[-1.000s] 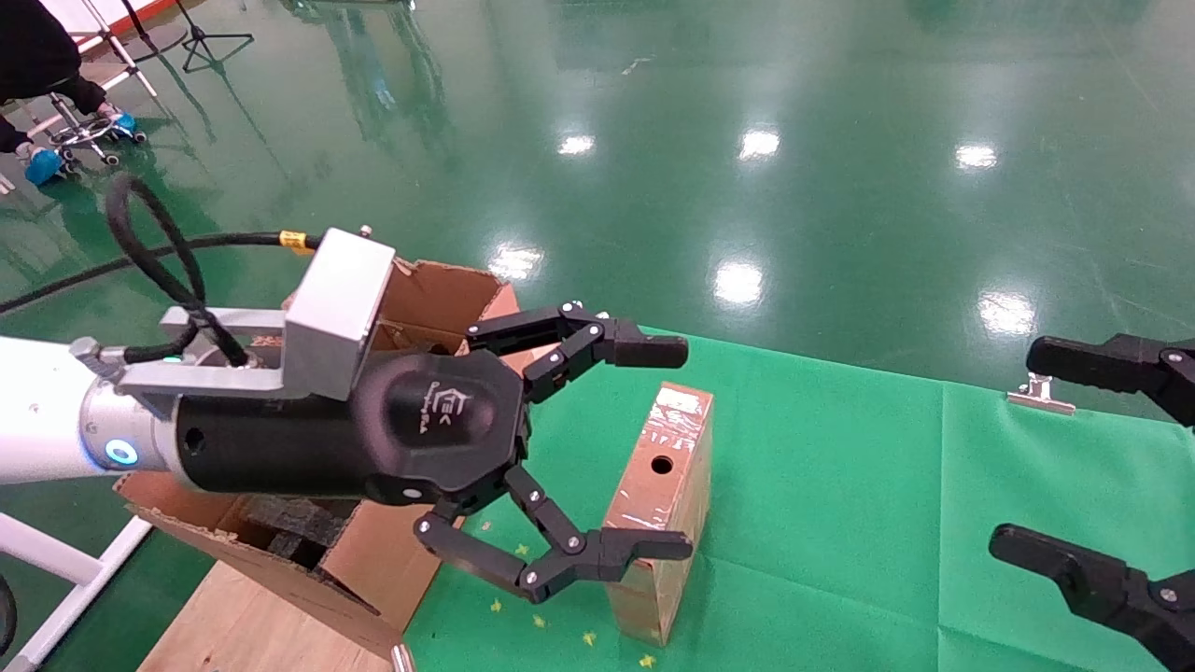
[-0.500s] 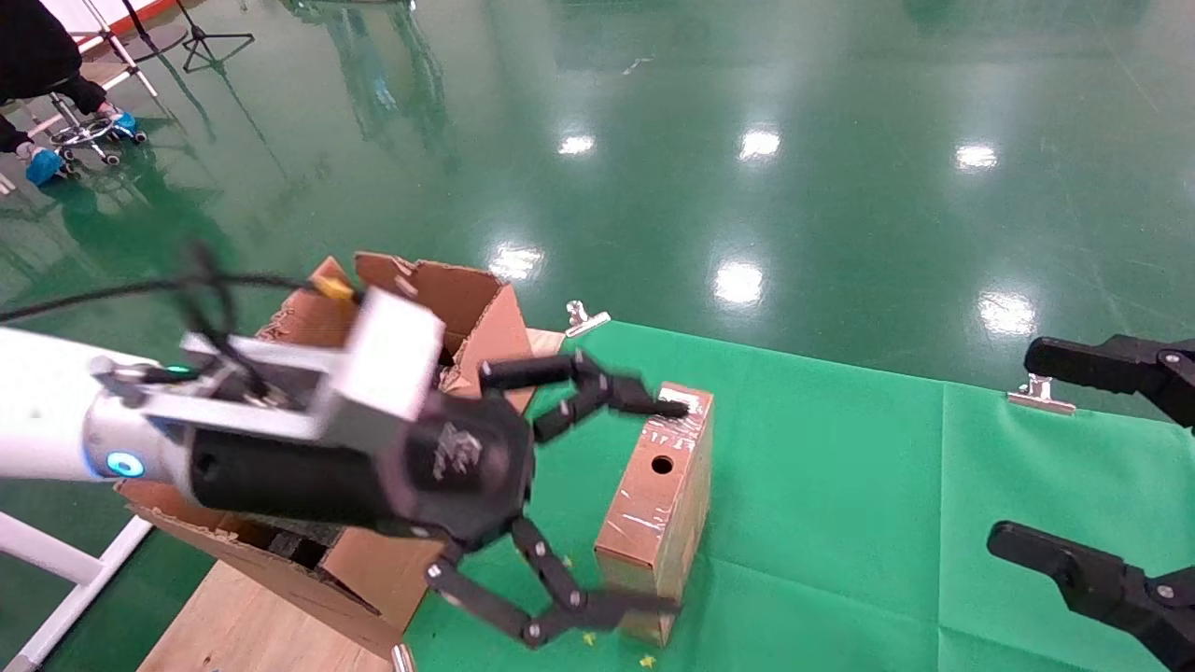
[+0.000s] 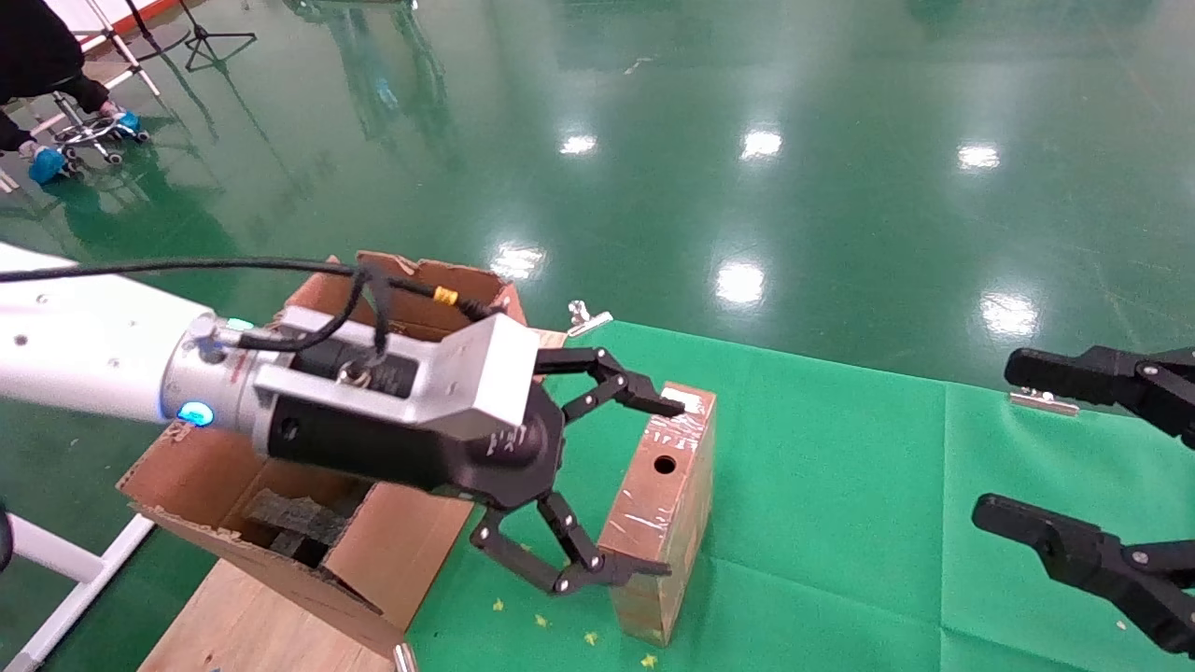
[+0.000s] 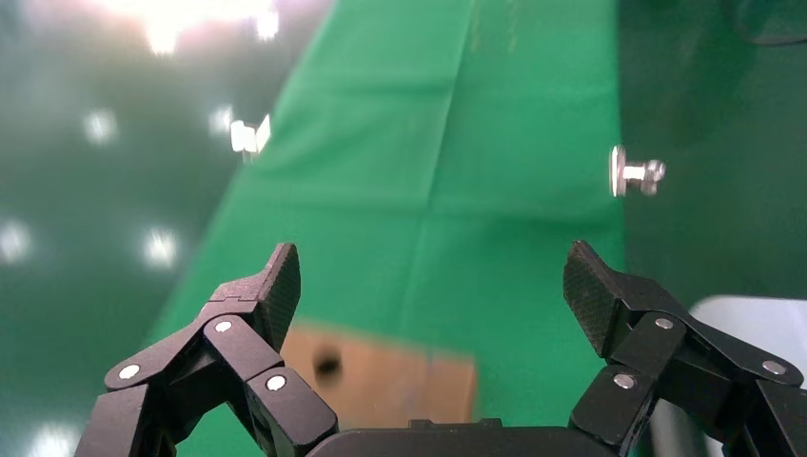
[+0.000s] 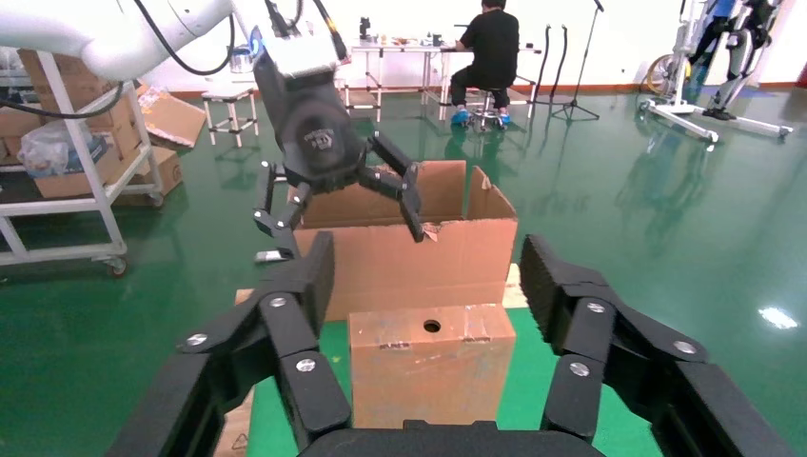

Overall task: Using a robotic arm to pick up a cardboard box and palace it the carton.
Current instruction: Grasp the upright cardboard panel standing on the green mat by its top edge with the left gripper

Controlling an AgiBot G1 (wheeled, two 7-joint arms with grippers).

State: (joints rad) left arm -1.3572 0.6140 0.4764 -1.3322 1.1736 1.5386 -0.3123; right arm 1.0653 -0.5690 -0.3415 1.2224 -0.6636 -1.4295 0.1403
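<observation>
The cardboard box (image 3: 658,513) stands on edge on the green cloth, its taped narrow face with the round hole turned up. The robotic arm comes in from the left, and its left gripper (image 3: 661,487) is open, one fingertip over each end of that face. In the right wrist view its fingertips hang just above the box (image 5: 428,381), not touching. The left wrist view has the box (image 4: 381,376) low between the spread fingers (image 4: 276,286). The carton (image 3: 439,280) lies left of the box, flaps open, black foam (image 3: 289,518) inside. My right gripper (image 3: 1013,443) is starting to close at the right edge.
Green cloth (image 3: 840,523) covers the table. Metal clips (image 3: 586,319) (image 3: 1041,399) grip its far edge. A wooden board (image 3: 243,616) lies under the carton at the front left. A seated person (image 3: 37,56) is far back left on the glossy green floor.
The left gripper has rolled, bringing its silver camera block round, and dropped toward the box, staying open. The box did not move. The right gripper began to close.
</observation>
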